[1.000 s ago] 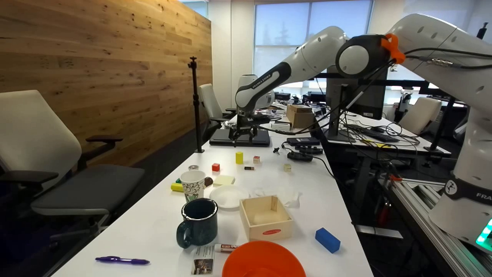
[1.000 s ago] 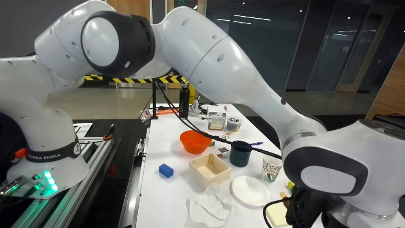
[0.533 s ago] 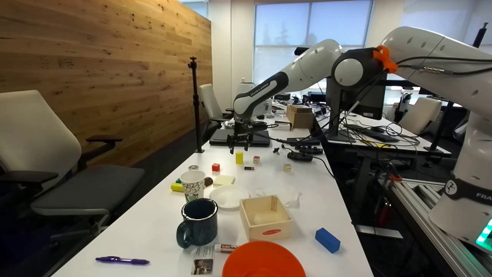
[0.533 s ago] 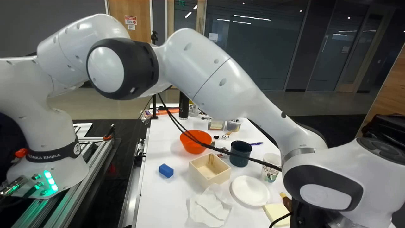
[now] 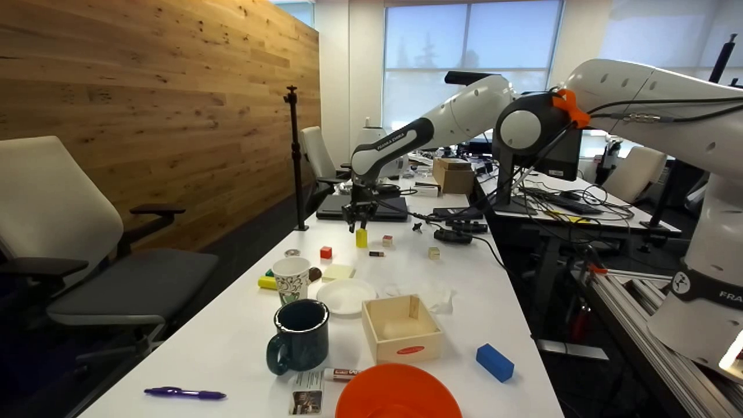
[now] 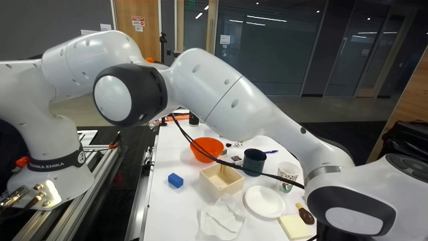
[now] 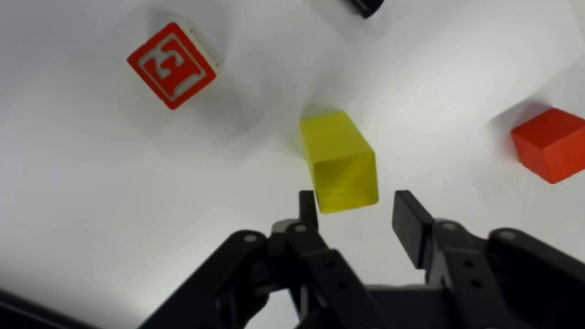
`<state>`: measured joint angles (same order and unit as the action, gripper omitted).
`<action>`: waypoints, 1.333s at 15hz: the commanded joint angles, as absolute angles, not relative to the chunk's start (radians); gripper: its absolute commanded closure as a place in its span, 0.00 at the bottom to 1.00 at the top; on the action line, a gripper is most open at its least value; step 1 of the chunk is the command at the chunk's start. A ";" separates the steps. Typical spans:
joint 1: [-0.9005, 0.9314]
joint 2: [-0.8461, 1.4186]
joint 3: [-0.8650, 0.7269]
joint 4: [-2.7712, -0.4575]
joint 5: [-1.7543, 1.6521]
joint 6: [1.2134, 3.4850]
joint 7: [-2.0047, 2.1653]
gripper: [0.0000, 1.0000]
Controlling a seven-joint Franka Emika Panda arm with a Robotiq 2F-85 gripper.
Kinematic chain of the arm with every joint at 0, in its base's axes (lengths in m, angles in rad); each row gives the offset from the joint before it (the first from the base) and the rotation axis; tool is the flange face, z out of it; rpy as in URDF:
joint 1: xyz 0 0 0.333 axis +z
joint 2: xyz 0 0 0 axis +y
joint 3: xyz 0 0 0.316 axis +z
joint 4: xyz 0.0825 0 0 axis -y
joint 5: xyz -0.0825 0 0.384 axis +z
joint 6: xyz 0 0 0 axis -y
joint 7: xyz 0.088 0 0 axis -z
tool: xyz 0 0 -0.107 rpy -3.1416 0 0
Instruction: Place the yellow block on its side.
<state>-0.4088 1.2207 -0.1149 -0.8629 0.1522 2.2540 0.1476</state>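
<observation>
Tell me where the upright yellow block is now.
In the wrist view, the yellow block stands just right of centre near the open gripper, with the lettered cube to its upper left and the red cube to its right.

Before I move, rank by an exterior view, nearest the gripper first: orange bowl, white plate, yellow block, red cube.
1. Yellow block: upright, by the gripper.
2. Red cube: picture-left of the block.
3. White plate: beside the wooden box.
4. Orange bowl: at the picture's bottom edge.

Arm (image 6: 214, 90) outstretched, tool (image 7: 356, 219) downward, fingers (image 7: 413, 228) apart
</observation>
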 commanded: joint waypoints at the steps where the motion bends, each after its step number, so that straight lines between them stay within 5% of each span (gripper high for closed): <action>1: -0.434 1.271 -0.095 -0.754 0.161 2.194 0.129 0.81; 4: -0.432 1.262 -0.096 -0.764 0.161 2.181 0.129 1.00; 9: -0.430 1.264 -0.105 -0.758 0.156 2.188 0.146 1.00; 11: -0.424 1.263 -0.123 -0.753 0.151 2.208 0.179 0.72; 20: -0.361 1.229 -0.266 -0.793 0.158 2.184 0.634 0.10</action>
<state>-0.3938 1.2317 -0.2312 -0.7834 0.1517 2.2115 0.4708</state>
